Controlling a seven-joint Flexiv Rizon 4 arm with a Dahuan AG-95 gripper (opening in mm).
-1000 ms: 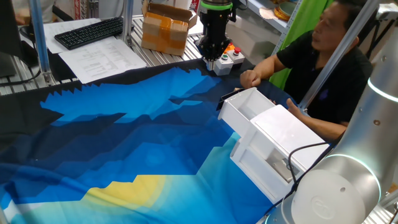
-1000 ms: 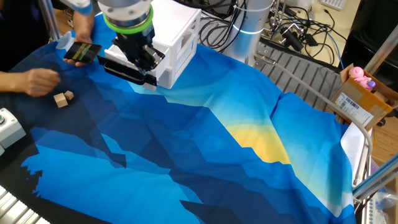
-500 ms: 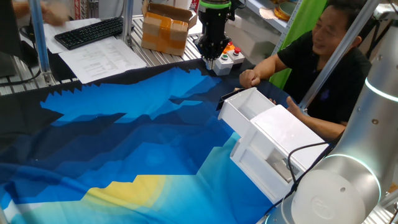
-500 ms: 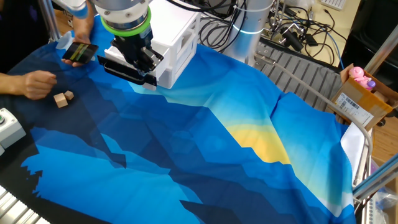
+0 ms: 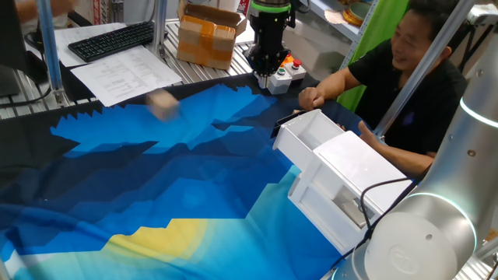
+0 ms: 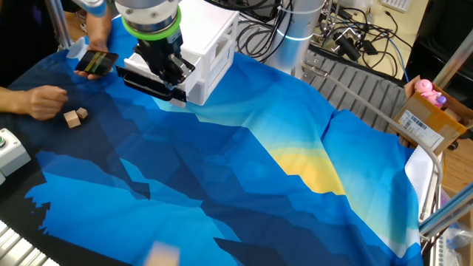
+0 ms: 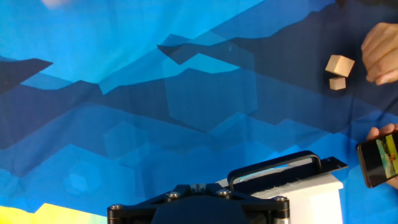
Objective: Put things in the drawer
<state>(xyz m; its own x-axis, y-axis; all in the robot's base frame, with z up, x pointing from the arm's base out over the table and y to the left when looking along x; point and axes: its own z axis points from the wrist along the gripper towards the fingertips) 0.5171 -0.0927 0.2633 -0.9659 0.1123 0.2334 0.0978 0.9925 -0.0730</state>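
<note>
Evidently, nothing has yet been picked up: the gripper (image 6: 171,76) is held closed and empty above the drawer (image 6: 151,85), which stands pulled out of the white cabinet (image 6: 207,41). The wooden cube (image 6: 72,118) and the smaller block (image 6: 82,113) lie touching, near the drawer on the blue cloth (image 6: 244,177), beside a person's hand (image 6: 43,100). Next, the jaws would need opening and carrying to the cube. No readable writing is visible.

Table (image 6: 15,244) is covered by a blue, dark-blue and yellow patterned cloth (image 6: 244,170). On the cloth: white cabinet (image 5: 350,167) with its drawer (image 5: 299,136) slid out; wooden cube (image 7: 340,65) touching a smaller block (image 7: 337,83). Button box (image 5: 284,78) sits at the cloth's edge.
</note>
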